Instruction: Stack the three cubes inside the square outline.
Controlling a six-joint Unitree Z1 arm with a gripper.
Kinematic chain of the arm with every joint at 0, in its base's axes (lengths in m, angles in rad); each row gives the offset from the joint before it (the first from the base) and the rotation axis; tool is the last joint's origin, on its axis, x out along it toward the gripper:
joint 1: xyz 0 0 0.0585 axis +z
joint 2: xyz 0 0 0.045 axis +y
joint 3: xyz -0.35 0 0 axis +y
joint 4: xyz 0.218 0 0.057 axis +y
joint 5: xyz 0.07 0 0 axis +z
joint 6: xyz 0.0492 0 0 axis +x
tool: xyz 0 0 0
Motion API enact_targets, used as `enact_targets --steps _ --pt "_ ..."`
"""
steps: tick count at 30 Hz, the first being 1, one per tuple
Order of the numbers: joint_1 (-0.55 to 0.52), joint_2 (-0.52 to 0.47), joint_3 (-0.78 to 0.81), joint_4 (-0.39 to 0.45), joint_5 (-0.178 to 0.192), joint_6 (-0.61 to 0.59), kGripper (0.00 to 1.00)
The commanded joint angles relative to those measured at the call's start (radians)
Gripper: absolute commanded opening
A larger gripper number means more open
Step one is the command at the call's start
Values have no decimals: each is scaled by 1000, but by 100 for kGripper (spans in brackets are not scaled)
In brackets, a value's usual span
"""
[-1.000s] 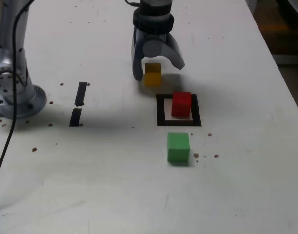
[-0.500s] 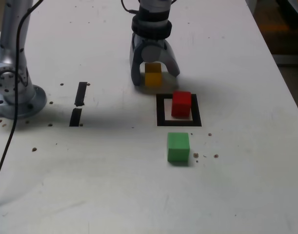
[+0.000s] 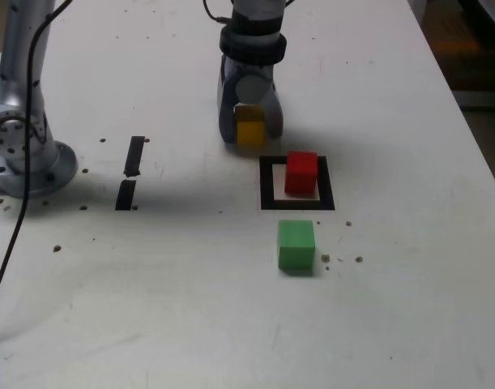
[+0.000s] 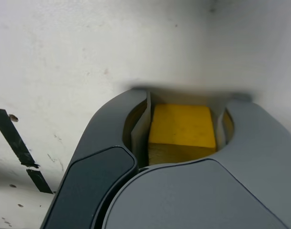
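My gripper (image 3: 250, 130) is down on the white table behind the square outline (image 3: 268, 185), shut on the yellow cube (image 3: 250, 132). The wrist view shows the yellow cube (image 4: 182, 126) pressed between both grey fingers (image 4: 112, 143). A red cube (image 3: 301, 173) sits inside the black square outline, toward its right side in the exterior view. The green cube (image 3: 296, 244) rests on the table just in front of the outline, nearer the camera.
The arm's grey base (image 3: 20, 134) stands at the exterior view's left, with a black cable (image 3: 8, 243) trailing forward. Two short black bars (image 3: 131, 172) lie between the base and the outline. Small dark crumbs dot the table (image 3: 409, 308).
The fingers stood wide around the yellow cube a second ago. They have since closed in from both sides until they clamp it. The red and green cubes have not shifted.
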Motion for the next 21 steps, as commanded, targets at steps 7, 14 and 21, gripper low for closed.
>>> enact_targets --steps 7,14,21 --pt "-16 -85 -26 83 31 -40 22" --pt "-75 -169 -115 248 52 -124 22" --pt "-168 -177 -231 373 54 -202 22"
